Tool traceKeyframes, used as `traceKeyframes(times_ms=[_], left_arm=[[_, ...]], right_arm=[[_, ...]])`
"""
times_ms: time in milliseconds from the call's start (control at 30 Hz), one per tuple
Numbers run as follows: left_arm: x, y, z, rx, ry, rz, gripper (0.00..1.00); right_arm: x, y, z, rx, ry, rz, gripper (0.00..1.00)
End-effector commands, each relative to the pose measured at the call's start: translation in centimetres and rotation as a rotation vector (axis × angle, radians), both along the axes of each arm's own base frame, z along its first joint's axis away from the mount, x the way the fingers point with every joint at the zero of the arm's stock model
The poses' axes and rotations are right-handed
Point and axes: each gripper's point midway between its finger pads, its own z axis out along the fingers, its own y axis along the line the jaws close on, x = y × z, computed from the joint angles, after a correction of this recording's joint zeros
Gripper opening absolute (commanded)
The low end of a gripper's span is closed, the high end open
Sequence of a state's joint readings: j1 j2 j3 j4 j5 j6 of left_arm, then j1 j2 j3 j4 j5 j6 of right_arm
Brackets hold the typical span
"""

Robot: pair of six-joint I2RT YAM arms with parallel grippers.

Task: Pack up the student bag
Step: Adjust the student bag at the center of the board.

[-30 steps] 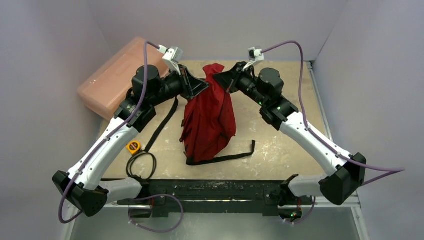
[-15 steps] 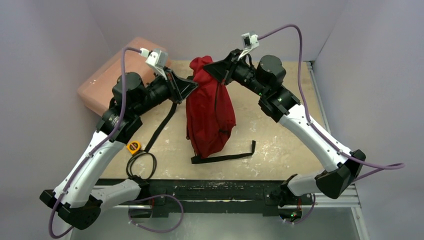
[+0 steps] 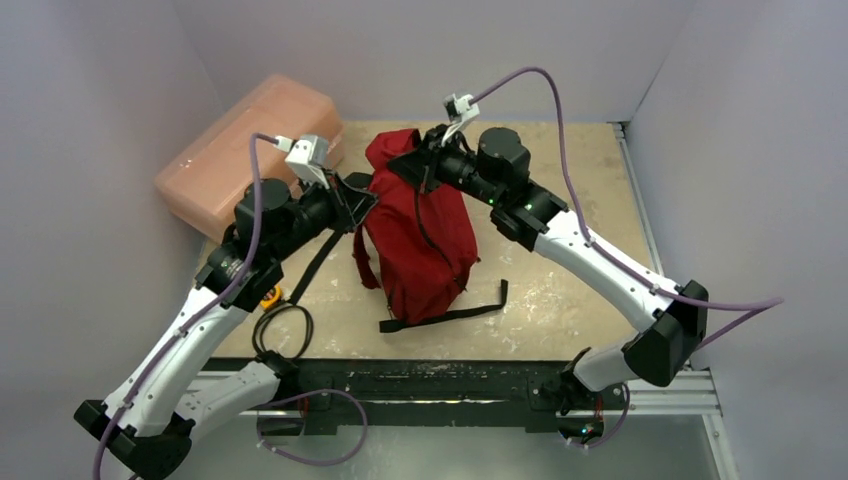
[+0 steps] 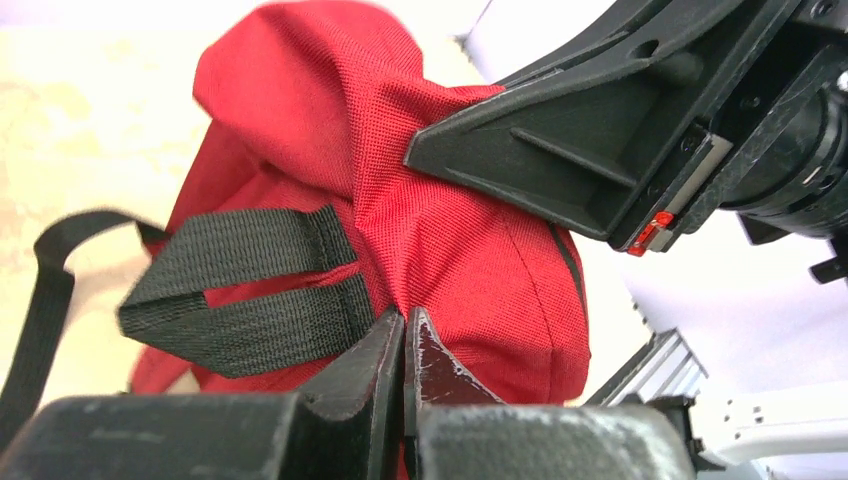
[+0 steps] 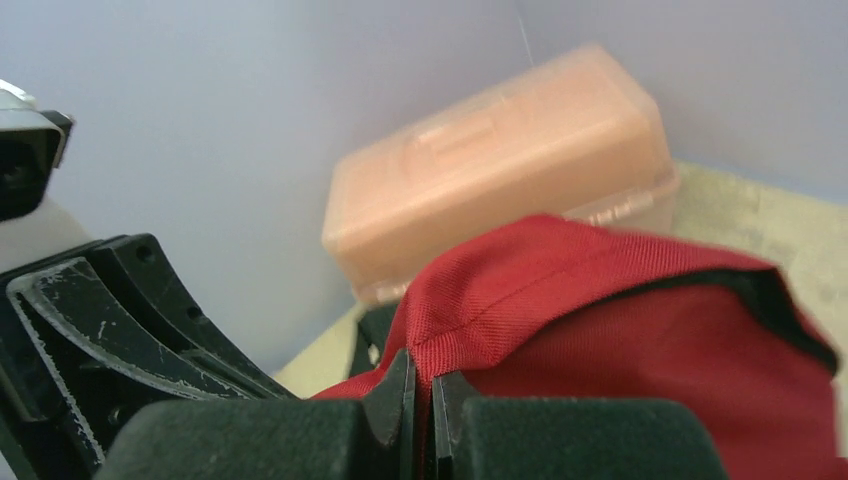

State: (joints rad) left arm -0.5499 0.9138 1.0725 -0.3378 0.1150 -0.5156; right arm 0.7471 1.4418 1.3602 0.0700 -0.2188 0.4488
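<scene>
- The student bag (image 3: 420, 235) stands near the middle of the table (image 3: 560, 290), a little toward 12 o'clock. It is gathered up by its top, with its base on or just above the surface; I cannot tell which.
- The left gripper (image 4: 404, 328) has its jaws clenched on a fold of red fabric just beside the black webbing loop (image 4: 250, 290), on the bag's 9 o'clock side.
- The right gripper (image 5: 420, 385) is pinched tight on a stitched seam at the bag's upper edge, toward 12 o'clock.
- Packing looks to be at an early stage. The arms are holding and positioning the bag, and neither carries anything to go in it.
- A dark rim (image 5: 790, 300) shows at the bag's top in the right wrist view and may be the mouth. I cannot tell whether it is open or what is inside.
- The pink translucent box (image 3: 245, 150) sits at 10 o'clock, leaning against the wall, lid shut. Its contents cannot be made out.
- A small yellow round item (image 3: 267, 296) lies loose at 8 o'clock beside the left arm, with a black cable loop (image 3: 285, 328) just nearer.
- Judged from this, opening the bag and loading the loose things are still left to do.
</scene>
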Motion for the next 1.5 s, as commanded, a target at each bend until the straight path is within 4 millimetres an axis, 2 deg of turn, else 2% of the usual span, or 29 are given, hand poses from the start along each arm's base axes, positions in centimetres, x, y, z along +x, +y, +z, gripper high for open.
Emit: traceKeyframes(times_ms=[0,67,133,167,233,300,333,400,467,533,567,600,700,767,867,933,1067,1167,1267,1333,1400,1467], left_arm=[[-0.6,1.7,6.7,-0.041,-0.155,0.045,0.0],[-1.1,1.6,8.1,-0.064,-0.185,0.028,0.0],[-1.3,1.3,8.3,-0.079,-0.178,0.011,0.0],[-1.5,1.1,8.2,-0.084,-0.167,-0.001,0.0],[-1.6,1.0,7.1,-0.092,-0.137,-0.003,0.0],[-1.7,1.3,5.2,-0.096,-0.096,0.017,0.0],[-1.7,1.4,3.3,-0.084,-0.064,0.028,0.0],[-1.7,2.6,0.1,-0.056,-0.008,0.092,0.0],[-2.3,3.7,-2.5,-0.041,0.032,0.131,0.0],[-2.8,3.9,-4.0,-0.049,0.048,0.132,0.0],[-3.0,3.7,-4.1,-0.064,0.053,0.121,0.03],[-3.2,3.4,-3.8,-0.079,0.047,0.104,0.09],[-3.2,3.2,-2.5,-0.097,0.032,0.098,0.36],[-3.1,3.4,-1.8,-0.08,0.034,0.107,0.44],[-3.1,3.9,-1.2,-0.051,0.033,0.123,0.46],[-3.2,4.1,-1.1,-0.049,0.027,0.131,0.47],[-3.5,4.4,-0.8,-0.054,0.019,0.132,0.51],[-3.9,4.6,-0.4,-0.064,0.008,0.132,0.52],[-4.2,4.8,0.1,-0.07,-0.001,0.131,0.55],[-4.4,4.9,0.4,-0.07,-0.005,0.131,0.56],[-4.6,5.1,0.6,-0.067,-0.008,0.13,0.58],[-4.8,5.2,0.6,-0.062,-0.011,0.129,0.59]], right_arm=[[-2.6,-1.2,14.1,0.178,-0.322,-0.004,0.0],[-3.0,-1.7,16.8,0.195,-0.381,-0.035,0.0],[-3.8,-2.1,19.3,0.225,-0.432,-0.029,0.0],[-4.2,-2.2,20.2,0.237,-0.449,-0.021,0.0],[-4.9,-1.5,20.2,0.238,-0.452,0.009,0.0],[-5.2,0.0,17.7,0.215,-0.403,0.054,0.0],[-5.6,0.9,16.2,0.214,-0.382,0.08,0.0],[-6.6,3.2,11.5,0.181,-0.304,0.145,0.0],[-6.4,5.0,6.1,0.126,-0.201,0.163,0.0],[-5.6,5.4,2.9,0.055,-0.145,0.14,0.0],[-5.2,5.2,2.6,0.037,-0.147,0.115,0.01],[-5.1,4.9,2.9,0.032,-0.158,0.102,0.06],[-4.4,4.0,5.2,0.018,-0.226,0.049,0.24],[-4.2,4.0,6.1,0.013,-0.245,0.045,0.32],[-4.0,3.8,6.2,0.002,-0.257,0.03,0.0],[-3.5,3.5,5.9,-0.004,-0.251,0.004,0.0],[-2.8,2.2,6.3,0.006,-0.255,-0.062,0.0],[-0.9,-0.1,7.3,0.026,-0.246,-0.147,0.0],[0.9,-2.5,7.4,0.03,-0.23,-0.212,0.0],[2.6,-4.9,6.7,0.019,-0.206,-0.299,0.0],[4.1,-7.7,5.0,0.009,-0.181,-0.391,0.0],[5.4,-10.6,2.4,-0.018,-0.151,-0.467,0.0]])
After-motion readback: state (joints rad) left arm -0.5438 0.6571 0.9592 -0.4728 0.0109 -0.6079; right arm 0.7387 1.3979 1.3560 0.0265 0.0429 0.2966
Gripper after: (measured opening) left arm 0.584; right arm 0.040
